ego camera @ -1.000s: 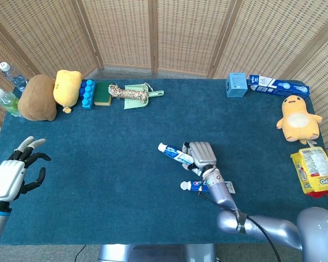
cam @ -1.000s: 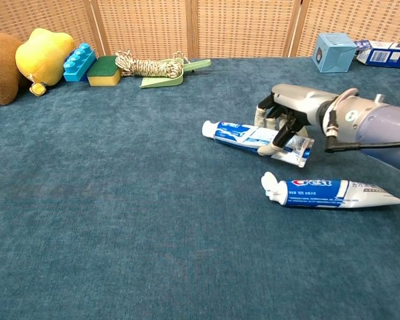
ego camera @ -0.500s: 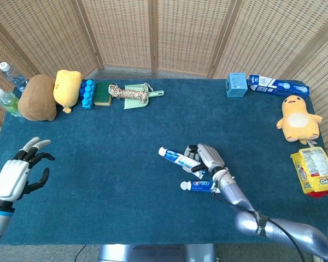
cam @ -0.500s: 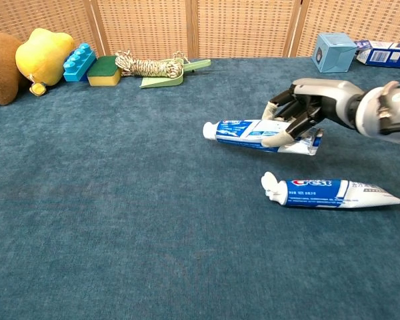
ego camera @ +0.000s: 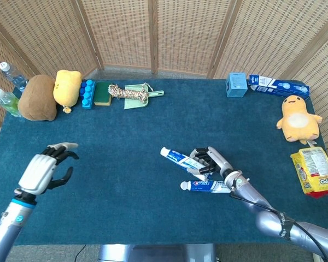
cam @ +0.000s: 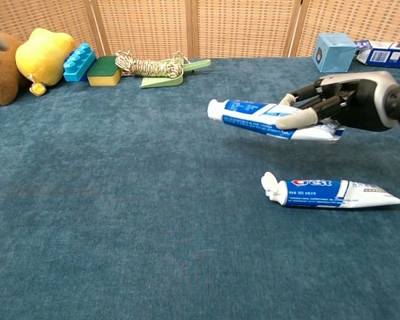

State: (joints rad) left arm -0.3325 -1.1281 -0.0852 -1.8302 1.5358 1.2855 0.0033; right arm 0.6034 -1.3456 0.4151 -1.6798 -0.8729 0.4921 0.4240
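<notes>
Over a blue-carpeted table, the robot's right hand holds a blue-and-white toothpaste tube clear of the surface, its white cap pointing toward nine o'clock in the chest view and the crimped tail tucked back under the palm. The fingers are clamped around the tube's rear half, thumb along the near side and the rest wrapped over the far side, the palm turned partly sideways with the forearm running in low from the five o'clock corner of the head view. The tube looks light and soft-walled, likely to dent or bow under a hard squeeze, and its glossy skin may slip; a hold nearer the middle, across its flat faces, would probably balance it better than the tail grip. A second toothpaste tube, printed "Crest", lies flat on the table just toward six o'clock of the lifted one, apart from it. The left hand hovers well away at the nine o'clock side, holding nothing, fingers spread and loosely curled.
</notes>
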